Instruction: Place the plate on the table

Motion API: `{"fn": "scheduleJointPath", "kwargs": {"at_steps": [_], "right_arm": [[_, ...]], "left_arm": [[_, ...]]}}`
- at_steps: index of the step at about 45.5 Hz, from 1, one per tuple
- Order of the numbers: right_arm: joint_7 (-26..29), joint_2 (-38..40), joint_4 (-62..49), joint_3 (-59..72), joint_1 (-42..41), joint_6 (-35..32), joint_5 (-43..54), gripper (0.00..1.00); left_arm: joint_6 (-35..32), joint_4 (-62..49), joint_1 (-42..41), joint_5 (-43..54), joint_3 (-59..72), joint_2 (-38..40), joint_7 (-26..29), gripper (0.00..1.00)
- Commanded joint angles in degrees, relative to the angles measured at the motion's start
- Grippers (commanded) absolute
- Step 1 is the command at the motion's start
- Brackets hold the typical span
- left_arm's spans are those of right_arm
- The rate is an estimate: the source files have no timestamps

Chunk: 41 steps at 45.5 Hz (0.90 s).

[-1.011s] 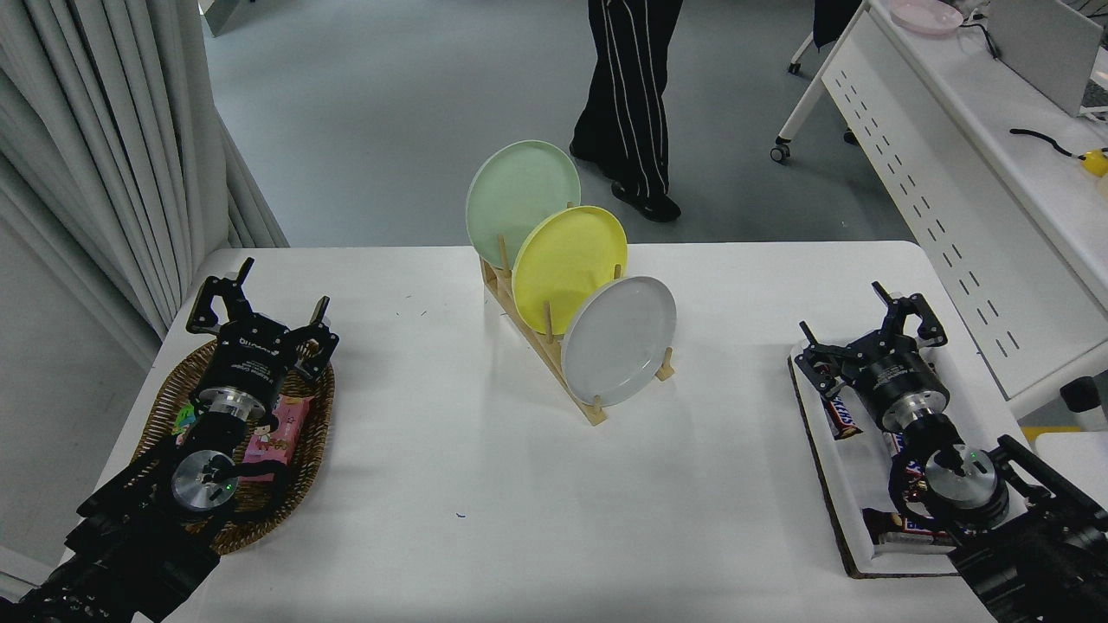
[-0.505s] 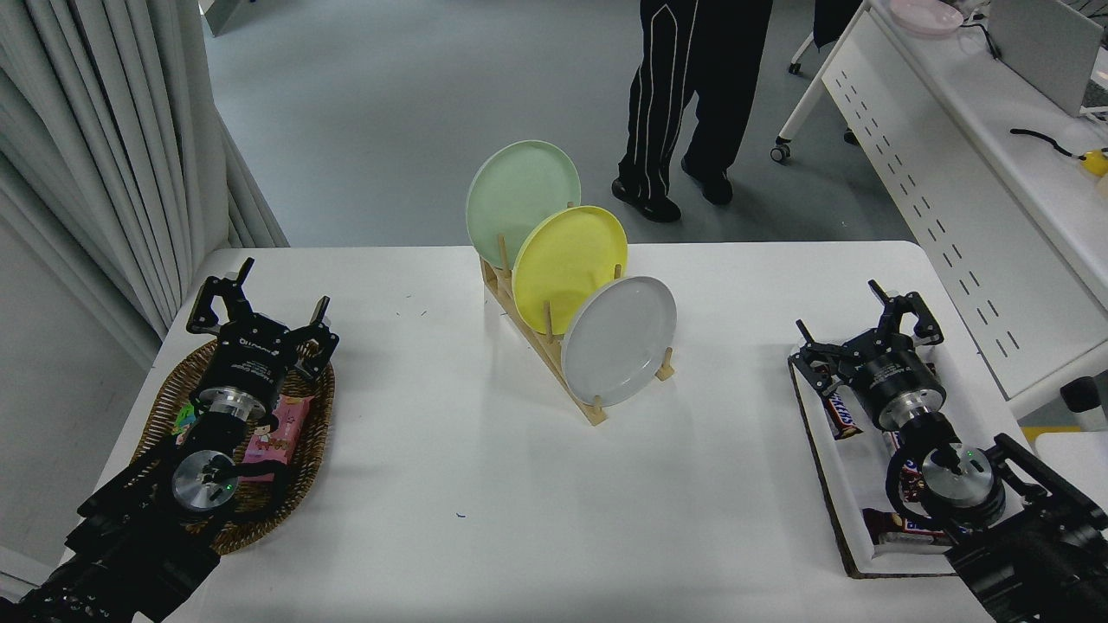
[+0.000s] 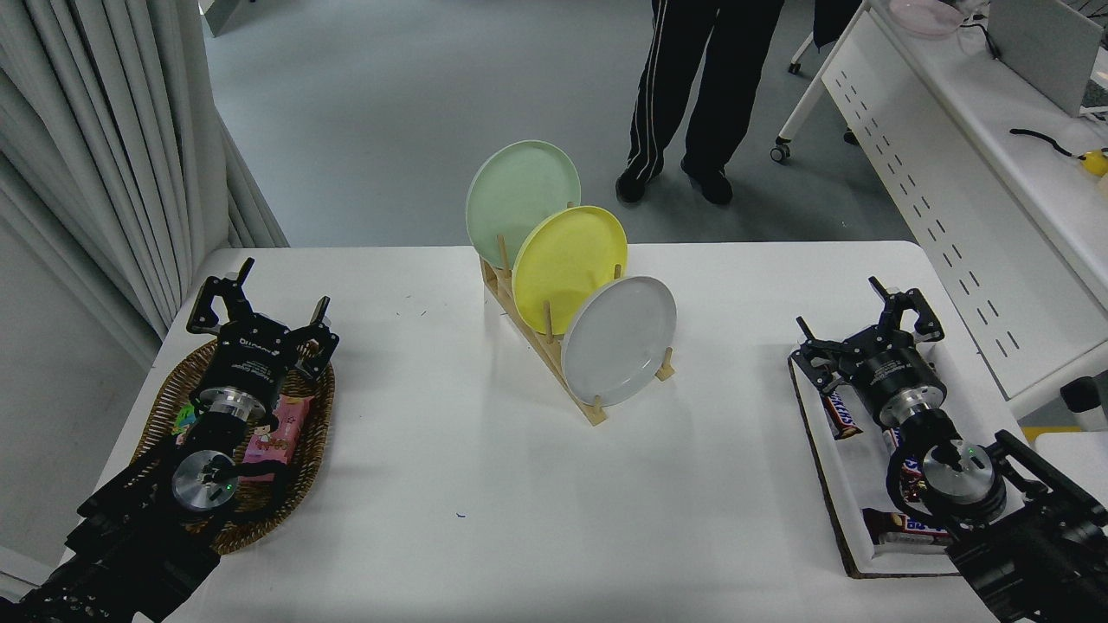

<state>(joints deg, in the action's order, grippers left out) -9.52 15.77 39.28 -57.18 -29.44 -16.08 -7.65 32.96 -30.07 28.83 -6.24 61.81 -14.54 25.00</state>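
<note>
The pale grey-white plate (image 3: 620,341) stands on edge in the front slot of a wooden rack (image 3: 554,350) at the middle of the white table (image 3: 485,484). A yellow plate (image 3: 569,267) and a mint-green plate (image 3: 522,202) stand behind it in the same rack. My right gripper (image 3: 853,313) is open and empty at the right side of the table, well to the right of the rack, over a white tray. My left gripper (image 3: 260,294) is open and parked at the lower left over a wicker basket.
A wicker basket (image 3: 316,424) with snack packets lies at the left. A white tray (image 3: 853,510) with chocolate bars lies at the right. A person (image 3: 701,95) stands beyond the far edge. A white perforated-panel desk (image 3: 952,147) stands at the upper right.
My right gripper has shifted slightly towards the far side. The person behind the table has stepped to the right. The plates and the left arm have not moved.
</note>
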Motion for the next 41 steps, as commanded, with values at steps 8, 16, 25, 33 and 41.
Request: {"fn": "scheduleJointPath", "kwargs": {"at_steps": [8, 16, 25, 33, 41], "right_arm": [[0.0, 1.9, -0.4, 3.2, -2.3, 0.2, 0.0, 1.00], [0.0, 6.2, 0.6, 15.2, -6.2, 0.3, -0.8, 1.00], [0.0, 10.1, 3.2, 27.4, -9.6, 0.3, -1.0, 1.00], [0.1, 17.5, 8.8, 41.4, -15.3, 0.7, -1.0, 1.00], [0.1, 24.7, 14.7, 54.9, -22.1, 0.0, -1.0, 1.00]], "left_arm": [[0.0, 0.0, 0.0, 0.0, 0.0, 0.0, 0.0, 1.00], [0.0, 0.0, 0.0, 0.0, 0.0, -0.1, 0.0, 1.00], [0.0, 0.0, 0.0, 0.0, 0.0, -0.1, 0.0, 1.00], [0.0, 0.0, 0.0, 0.0, 0.0, -0.1, 0.0, 1.00], [0.0, 0.0, 0.0, 0.0, 0.0, 0.0, 0.0, 1.00]]}}
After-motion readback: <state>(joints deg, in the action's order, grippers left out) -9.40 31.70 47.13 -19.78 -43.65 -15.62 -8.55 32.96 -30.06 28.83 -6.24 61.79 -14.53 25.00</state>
